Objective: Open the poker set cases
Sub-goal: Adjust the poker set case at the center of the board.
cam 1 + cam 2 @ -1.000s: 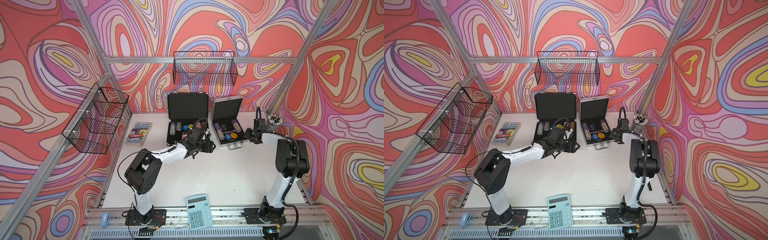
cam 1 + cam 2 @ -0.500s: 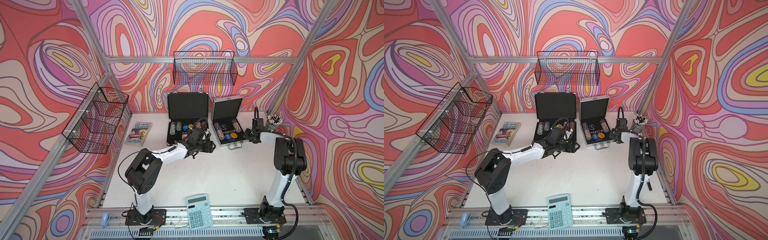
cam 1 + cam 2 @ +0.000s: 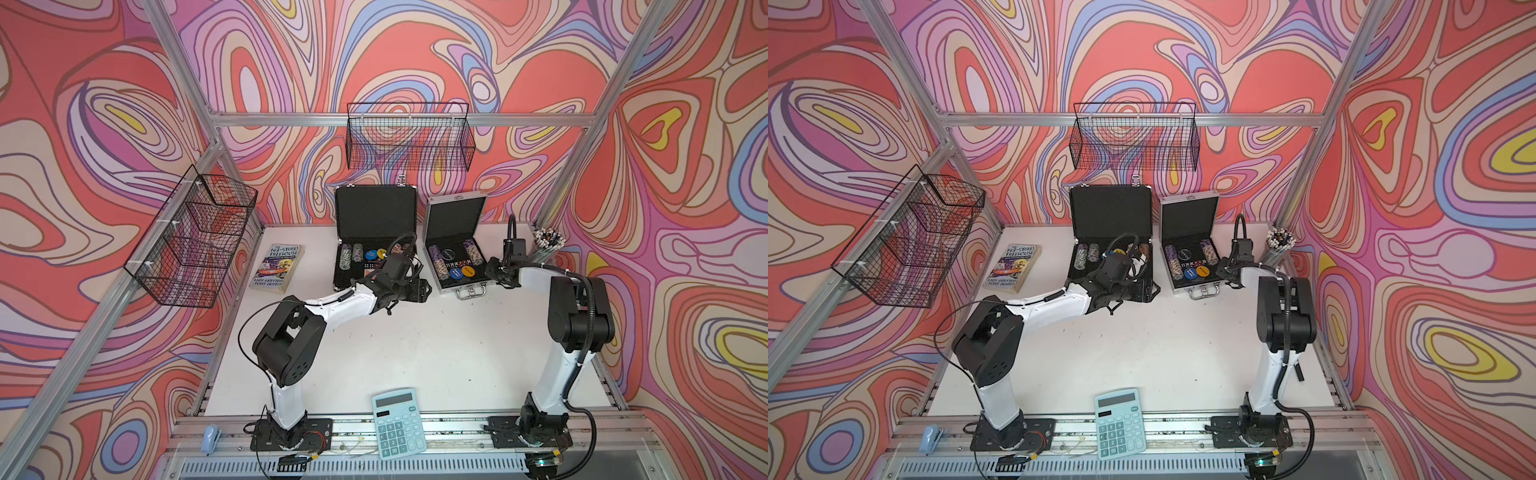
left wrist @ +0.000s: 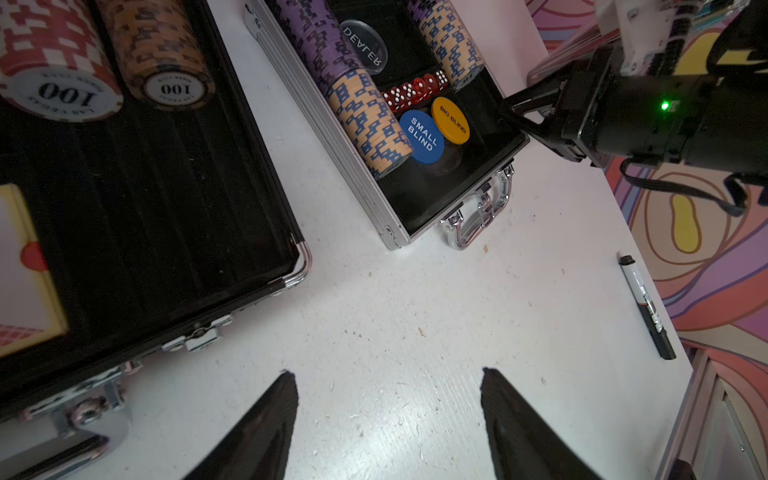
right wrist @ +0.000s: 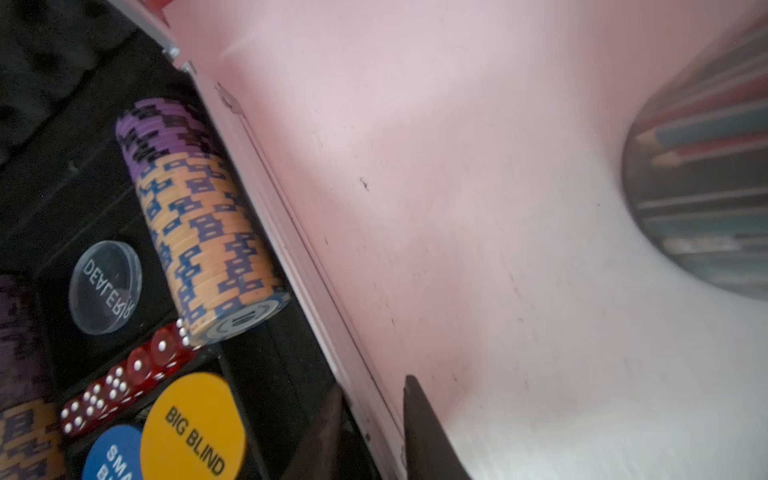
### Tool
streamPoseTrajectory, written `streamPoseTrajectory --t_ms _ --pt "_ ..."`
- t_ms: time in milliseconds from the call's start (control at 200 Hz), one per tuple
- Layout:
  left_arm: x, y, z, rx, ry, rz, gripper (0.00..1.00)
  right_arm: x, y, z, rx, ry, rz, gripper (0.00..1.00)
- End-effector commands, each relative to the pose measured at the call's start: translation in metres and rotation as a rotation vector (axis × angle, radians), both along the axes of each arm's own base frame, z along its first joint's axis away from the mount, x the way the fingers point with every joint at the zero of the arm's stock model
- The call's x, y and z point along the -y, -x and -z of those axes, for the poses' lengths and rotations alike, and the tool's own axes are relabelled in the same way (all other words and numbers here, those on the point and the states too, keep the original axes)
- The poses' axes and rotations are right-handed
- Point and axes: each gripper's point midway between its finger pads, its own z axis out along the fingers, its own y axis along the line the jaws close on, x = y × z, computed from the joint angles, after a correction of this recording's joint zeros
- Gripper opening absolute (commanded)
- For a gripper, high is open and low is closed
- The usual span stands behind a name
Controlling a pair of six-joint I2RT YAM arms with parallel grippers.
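A book [image 3: 276, 268] lies at the far left of the table [image 3: 415, 332] and has no part in the job. Right of it, against the far wall, sits the black case [image 3: 376, 212]. Its lid stands upright and rows of chips [image 4: 54, 62] lie in the base. The left gripper [image 4: 385, 373] hangs low over bare table, just near of that case's right front corner, with its fingers spread wide and holding nothing.

Further right sits the silver case [image 3: 455, 218], also open, with its lid up and its handle [image 4: 482, 212] facing near. The right gripper [image 5: 371, 390] is at this case's right side wall. One finger is inside the base and one outside, pinching the thin metal wall. A cup of pencils [image 3: 546, 245] stands at the far right.

Both cases look stiff and boxy, and their hard metal edging is probably smooth and slippery under the fingers. The chip-filled bases are likely heavy and should stay put, while the lids are likely light and swing on the far hinge. The best hold seems to be a thin rim or the lid's free edge. Tilting a base could spill loose chips.
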Motion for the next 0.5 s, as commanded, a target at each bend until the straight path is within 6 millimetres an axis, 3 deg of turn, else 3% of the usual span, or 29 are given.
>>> streamPoseTrajectory --t_ms 0,230,491 --pt "-0.003 -0.007 0.003 -0.015 -0.016 -0.025 0.72 0.014 0.031 0.024 -0.081 -0.030 0.144 0.19" --pt "0.000 -0.008 0.001 -0.015 -0.008 -0.019 0.72 0.015 0.047 0.022 -0.062 -0.058 0.192 0.17" --pt "-0.002 -0.006 -0.001 -0.006 -0.010 -0.016 0.72 0.016 0.046 0.024 -0.070 -0.020 0.147 0.18"
